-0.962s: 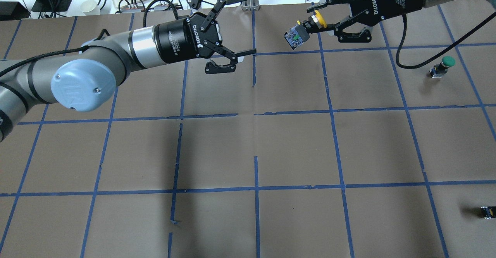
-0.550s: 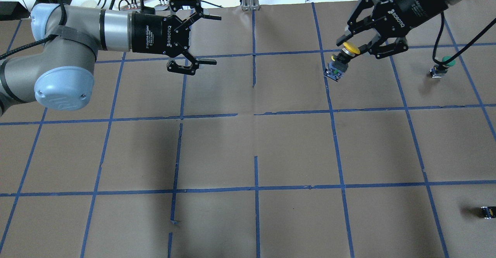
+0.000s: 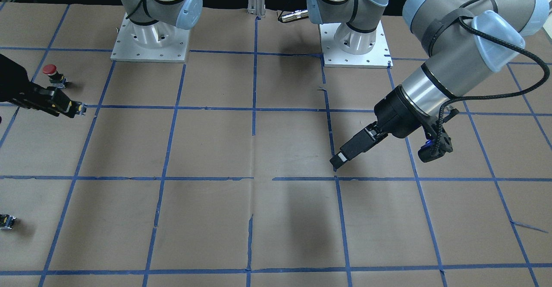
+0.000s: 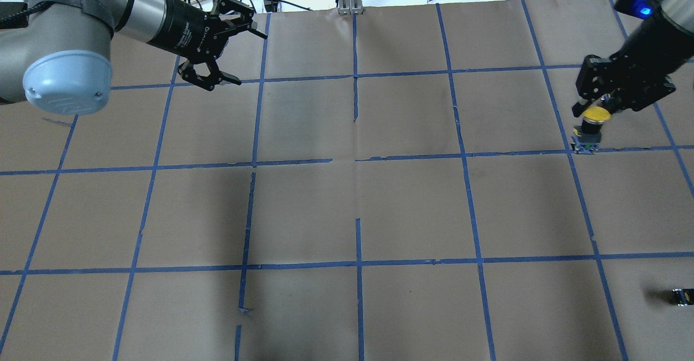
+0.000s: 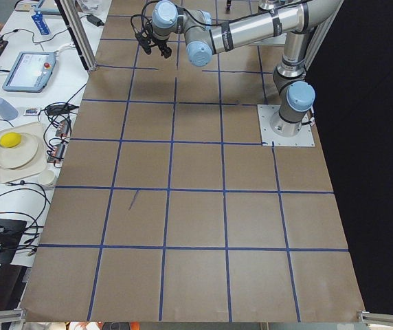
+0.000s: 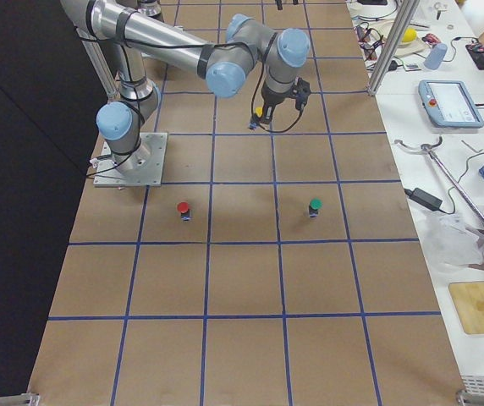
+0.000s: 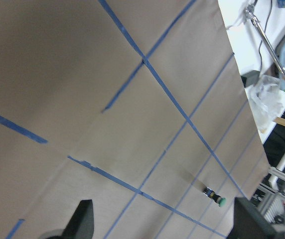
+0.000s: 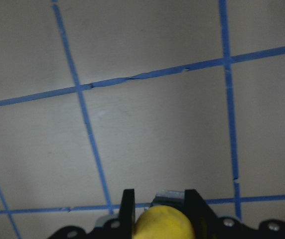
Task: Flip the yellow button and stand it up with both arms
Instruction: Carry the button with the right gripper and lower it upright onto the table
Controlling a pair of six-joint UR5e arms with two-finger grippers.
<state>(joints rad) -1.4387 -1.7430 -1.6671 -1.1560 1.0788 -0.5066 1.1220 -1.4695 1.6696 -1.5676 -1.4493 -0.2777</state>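
Held above the table, yellow button (image 4: 594, 115), cap uppermost

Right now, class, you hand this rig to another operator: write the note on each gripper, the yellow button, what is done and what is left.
Left gripper: open, empty, above the far left part of the table.
Right gripper: fingers shut on the yellow button at its cap, at the table's right side.
The button: upright, cap up, base in the air, well above the table.
Done: button is cap up in the right gripper.
Left: seat it, open the fingers, withdraw, check it stands alone.
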